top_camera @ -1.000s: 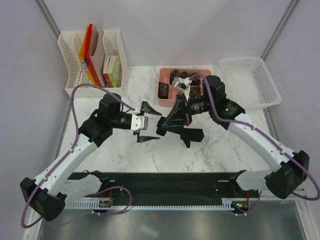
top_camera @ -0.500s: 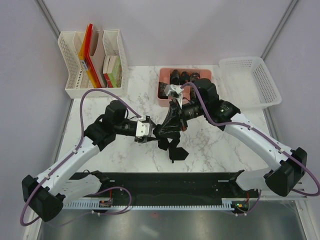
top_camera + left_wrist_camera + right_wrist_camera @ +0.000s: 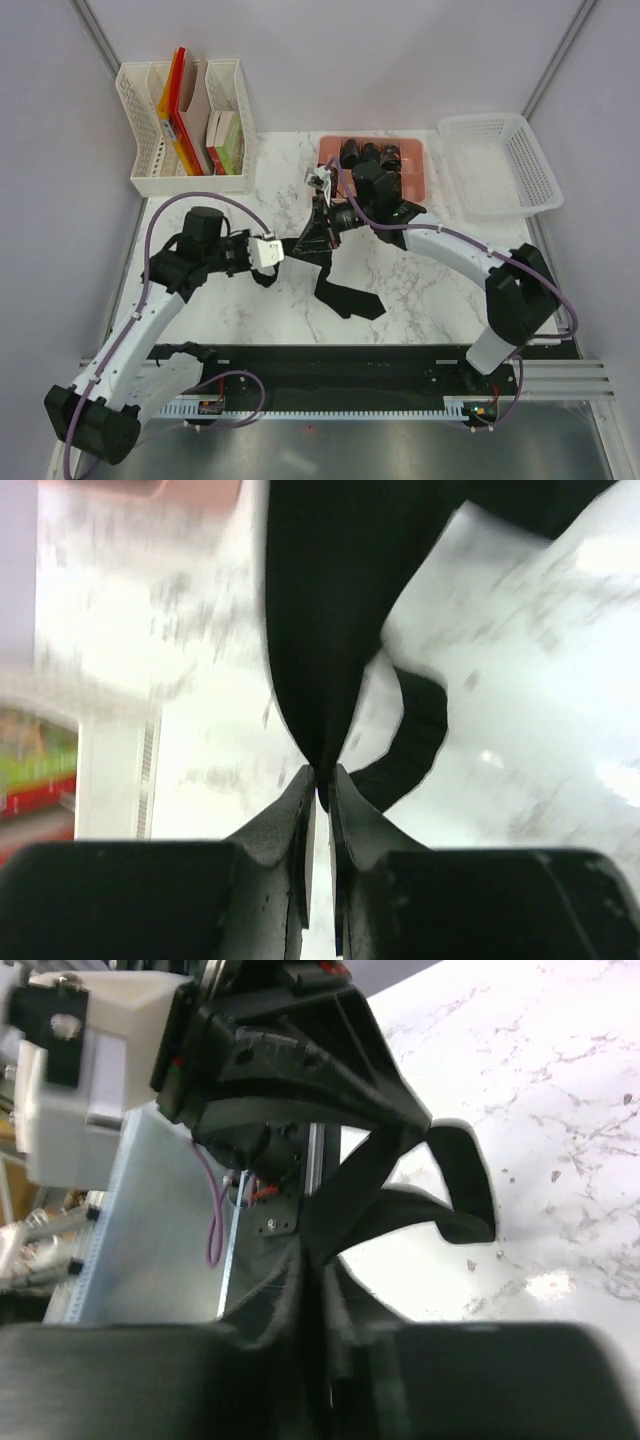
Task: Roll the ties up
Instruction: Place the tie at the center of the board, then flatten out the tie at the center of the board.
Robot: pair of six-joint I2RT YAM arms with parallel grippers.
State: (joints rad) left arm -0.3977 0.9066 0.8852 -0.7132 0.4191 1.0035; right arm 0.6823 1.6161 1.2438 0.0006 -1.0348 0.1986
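Note:
A blackish tie (image 3: 346, 297) hangs in folds over the middle of the marble table (image 3: 440, 300), its wide end resting on the marble. My left gripper (image 3: 284, 258) is shut on a narrow part of it; in the left wrist view the tie (image 3: 318, 620) fans out upward from the pinched jaws (image 3: 322, 776). My right gripper (image 3: 318, 238) sits close by on the right, facing the left one. The tie (image 3: 455, 1188) runs between the right gripper's fingers (image 3: 322, 1265), dark on dark and blurred, so its grip is unclear. Rolled ties (image 3: 372, 154) lie in a pink tray (image 3: 412, 176).
A white file organizer (image 3: 185, 120) with folders and boxes stands at the back left. At the back right is a white basket (image 3: 498, 165). A black rail (image 3: 330, 365) runs along the near table edge between the arm bases.
The left gripper has shut on the tie and pulled back left. The right gripper has swung left toward it, and the tie's wide end has dropped onto the marble.

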